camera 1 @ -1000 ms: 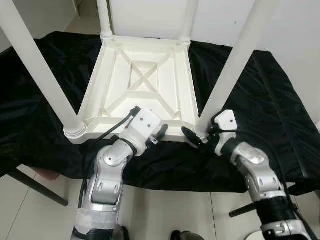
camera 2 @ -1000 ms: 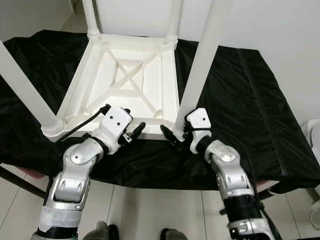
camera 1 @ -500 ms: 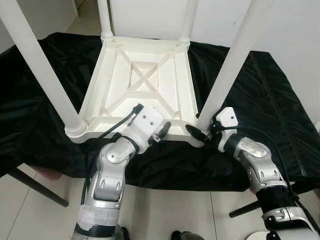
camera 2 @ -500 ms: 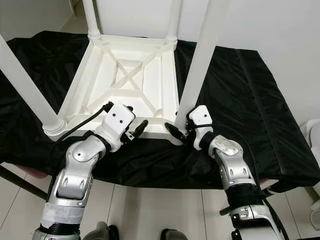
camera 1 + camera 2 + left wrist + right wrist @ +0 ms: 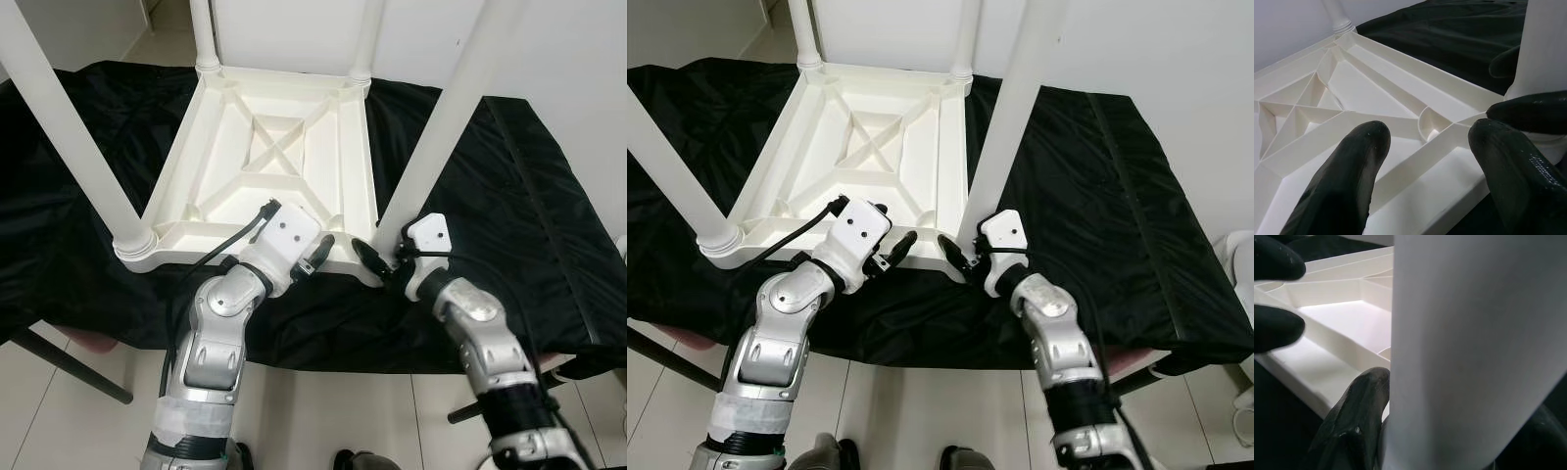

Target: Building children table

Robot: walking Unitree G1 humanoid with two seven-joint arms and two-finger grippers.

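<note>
Left eye view. White table top (image 5: 265, 157), upside down on a black cloth (image 5: 509, 196), centre to upper left of frame; four legs stand up from its corners. Near-right leg (image 5: 441, 127) runs from the frame's top right down to its socket at lower centre, long axis steep and leaning right. Right gripper (image 5: 377, 266) sits at that leg's foot, lower centre-right. Left gripper (image 5: 315, 257) rests just left of it, at the top's near rim.

Right eye view. Same layout: near-left leg (image 5: 671, 166) at the left edge, two far legs at the top. Right arm is nearer the near-right leg; the left is nearer the rim.

Left wrist view. Left fingers (image 5: 1347, 176) spread apart over the ribbed underside, gripping nothing; the near-right leg's base stands at the right edge.

Right wrist view. One finger (image 5: 1352, 426) lies against the leg, the other at the lower right corner; fingers straddle the leg's base. Judged: the coming move turns about this upright axis.
</note>
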